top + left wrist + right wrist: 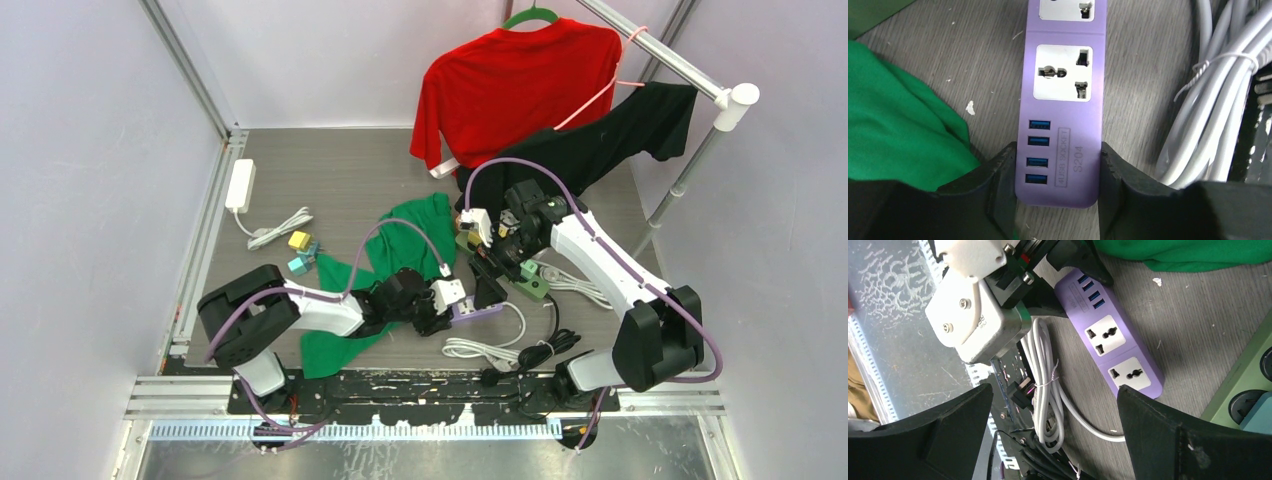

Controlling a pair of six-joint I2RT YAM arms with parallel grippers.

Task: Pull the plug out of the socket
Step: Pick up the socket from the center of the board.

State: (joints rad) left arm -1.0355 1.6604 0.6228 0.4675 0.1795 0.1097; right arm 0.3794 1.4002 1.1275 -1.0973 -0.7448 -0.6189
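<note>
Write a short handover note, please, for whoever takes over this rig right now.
Left gripper: jaws closed on the USB end of the purple power strip, bracing it on the table.
Right gripper: jaws wide open and empty, hovering over that strip.
The purple strip's visible sockets are empty. A light blue plug appears seated in the green power strip beside it.
Done: strip held.
Left: no plug gripped or pulled yet.

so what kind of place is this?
Probably a robot lab test cell, not a home: plain white walls on a metal frame, with staged props like a purple power strip and a red shirt on a clothes rail.
</note>
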